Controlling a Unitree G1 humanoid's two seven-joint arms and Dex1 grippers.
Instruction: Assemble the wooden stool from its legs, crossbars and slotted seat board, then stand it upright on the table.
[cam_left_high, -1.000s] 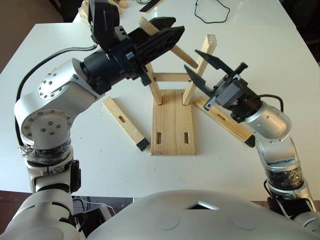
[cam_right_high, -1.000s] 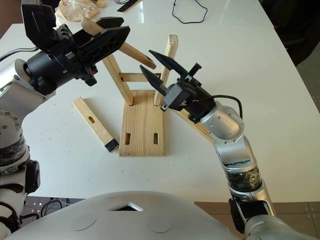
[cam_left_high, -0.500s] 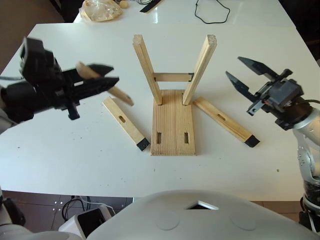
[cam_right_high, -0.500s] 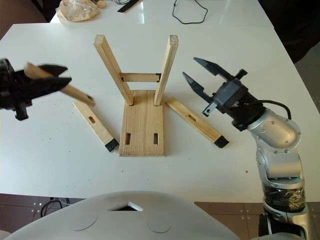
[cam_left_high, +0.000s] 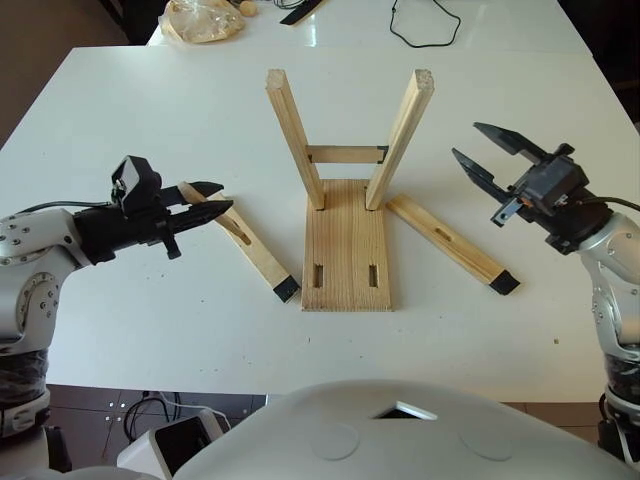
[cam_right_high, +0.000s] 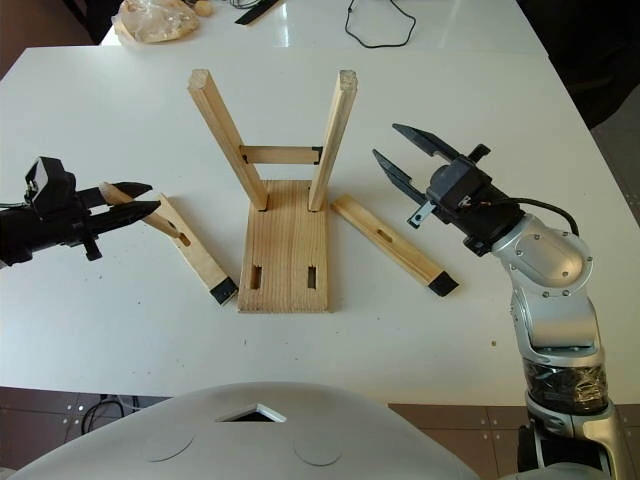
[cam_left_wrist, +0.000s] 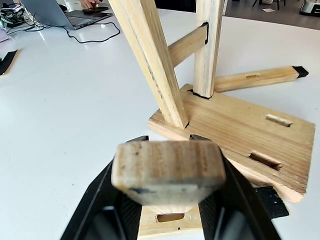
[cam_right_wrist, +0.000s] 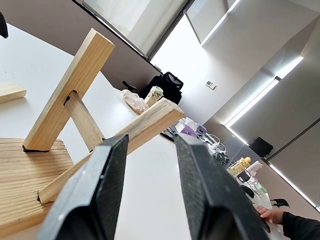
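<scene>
The slotted seat board (cam_left_high: 345, 250) lies flat mid-table. Two legs (cam_left_high: 294, 135) (cam_left_high: 401, 135) stand in its far slots, joined by a crossbar (cam_left_high: 345, 154). One loose leg (cam_left_high: 255, 250) lies left of the board, another (cam_left_high: 448, 242) right of it. My left gripper (cam_left_high: 225, 196) hovers low at the left, over the far end of the left loose leg, shut on a short wooden crossbar (cam_left_wrist: 167, 167). My right gripper (cam_left_high: 467, 140) hangs open and empty right of the standing legs, above the right loose leg; its fingers (cam_right_wrist: 95, 185) frame the upright legs.
A crumpled plastic bag (cam_left_high: 203, 18), a black cable (cam_left_high: 425, 25) and a dark object (cam_left_high: 300, 10) lie at the table's far edge. A laptop (cam_left_wrist: 55, 10) sits far back. Bare white table (cam_left_high: 150, 320) surrounds the parts.
Both arms have pulled away from the standing legs. The left one swung out left and down with the crossbar still held; the right one drew back to the right, open.
</scene>
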